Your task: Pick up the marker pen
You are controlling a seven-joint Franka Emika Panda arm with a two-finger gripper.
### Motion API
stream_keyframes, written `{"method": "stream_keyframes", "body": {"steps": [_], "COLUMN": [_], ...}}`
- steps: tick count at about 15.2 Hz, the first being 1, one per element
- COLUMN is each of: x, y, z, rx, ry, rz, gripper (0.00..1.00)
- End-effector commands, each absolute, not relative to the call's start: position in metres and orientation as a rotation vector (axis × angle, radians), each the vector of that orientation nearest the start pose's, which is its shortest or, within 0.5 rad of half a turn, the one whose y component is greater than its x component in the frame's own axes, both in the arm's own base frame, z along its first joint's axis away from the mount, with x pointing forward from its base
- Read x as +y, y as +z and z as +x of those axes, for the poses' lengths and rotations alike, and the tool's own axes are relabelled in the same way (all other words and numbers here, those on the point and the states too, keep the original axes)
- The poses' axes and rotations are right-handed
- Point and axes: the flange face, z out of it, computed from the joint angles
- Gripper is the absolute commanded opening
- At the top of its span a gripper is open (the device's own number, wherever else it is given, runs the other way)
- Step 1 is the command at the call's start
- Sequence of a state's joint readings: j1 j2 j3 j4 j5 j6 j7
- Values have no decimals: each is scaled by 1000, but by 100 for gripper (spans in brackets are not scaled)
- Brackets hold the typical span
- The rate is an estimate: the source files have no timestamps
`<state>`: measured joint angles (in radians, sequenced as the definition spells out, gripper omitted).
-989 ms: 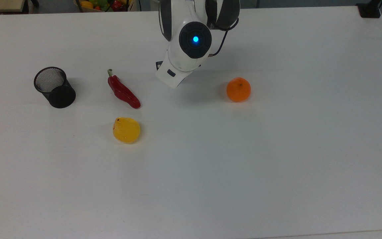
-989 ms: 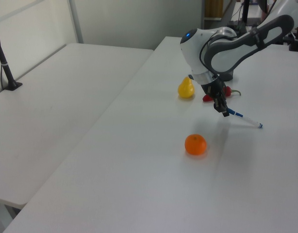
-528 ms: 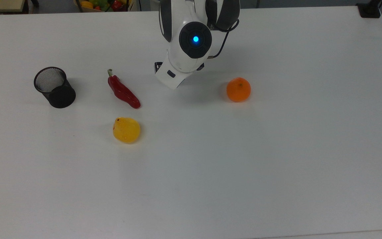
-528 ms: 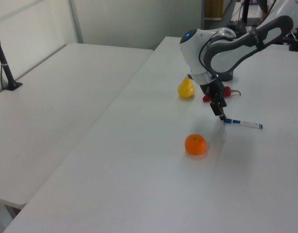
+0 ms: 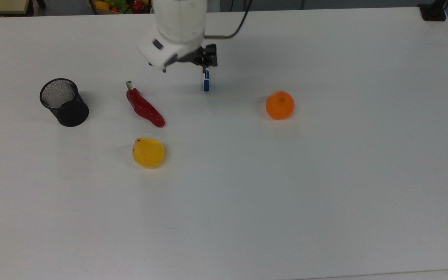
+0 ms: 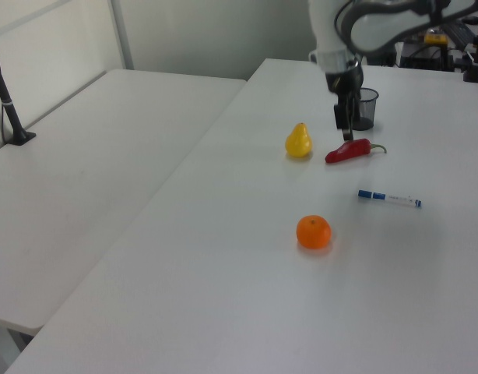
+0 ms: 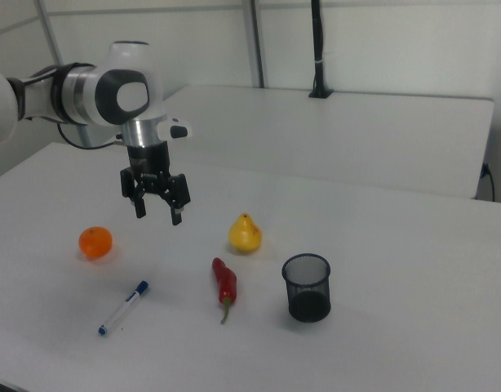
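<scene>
Marker pen [image 7: 124,308], white-barrelled with blue cap, now lies flat on the white worktop [image 7: 381,327], released. The hand [image 7: 157,211] has risen clear, fingers spread, empty; taking must restart.

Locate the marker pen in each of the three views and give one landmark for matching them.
Top view: the marker pen pokes out below the gripper, upper centre.
Left view: it lies on the table at the left view's right, past the orange.
Right view: it lies at lower left, below the orange.
Shared landmark: the orange, the nearest fruit to the pen in the left and right views.
</scene>
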<state>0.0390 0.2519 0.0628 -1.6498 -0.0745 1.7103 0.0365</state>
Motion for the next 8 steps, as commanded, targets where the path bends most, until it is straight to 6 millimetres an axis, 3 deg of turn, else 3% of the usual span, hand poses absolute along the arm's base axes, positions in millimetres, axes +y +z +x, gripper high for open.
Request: {"method": "stream_keyframes", "body": {"steps": [1, 4, 8], "x": [31, 20, 8], "y": [513, 545, 557], "z": [587, 568, 553], "rx": [-21, 5, 34], "ry": [139, 69, 47], "rz": [-3163, -3170, -3171], "gripper": [100, 100, 100]}}
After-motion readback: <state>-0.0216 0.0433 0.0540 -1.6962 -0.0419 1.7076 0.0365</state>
